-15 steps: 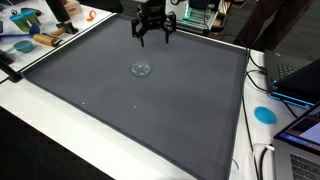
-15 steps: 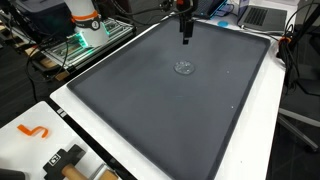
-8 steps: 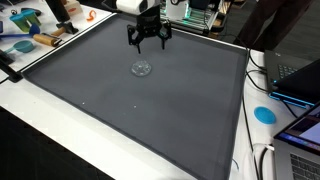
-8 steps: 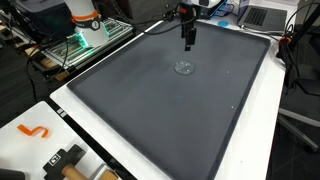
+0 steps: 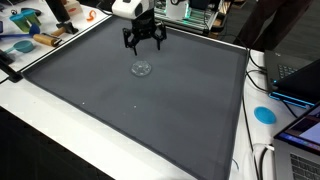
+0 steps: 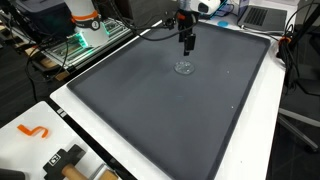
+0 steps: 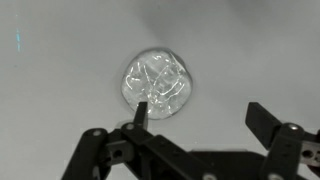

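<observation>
A small clear glass dish (image 5: 142,69) lies on the dark grey mat (image 5: 130,110); it also shows in an exterior view as the dish (image 6: 184,68). My black gripper (image 5: 143,42) hangs open above the mat just behind the dish, and in an exterior view the gripper (image 6: 187,47) hovers over it. In the wrist view the gripper (image 7: 200,113) stands wide with nothing between its fingers. The dish (image 7: 158,84) lies at the left fingertip (image 7: 140,109), mostly in line with the gap.
The mat sits on a white table (image 5: 50,140). Tools and coloured items (image 5: 30,40) lie at one corner, an orange hook (image 6: 33,130) and black tool (image 6: 65,158) among them. Laptops (image 5: 295,75) and a blue disc (image 5: 264,114) sit beside the mat.
The gripper has moved sideways and a little lower toward the glass dish, staying open. The dish has not moved.
</observation>
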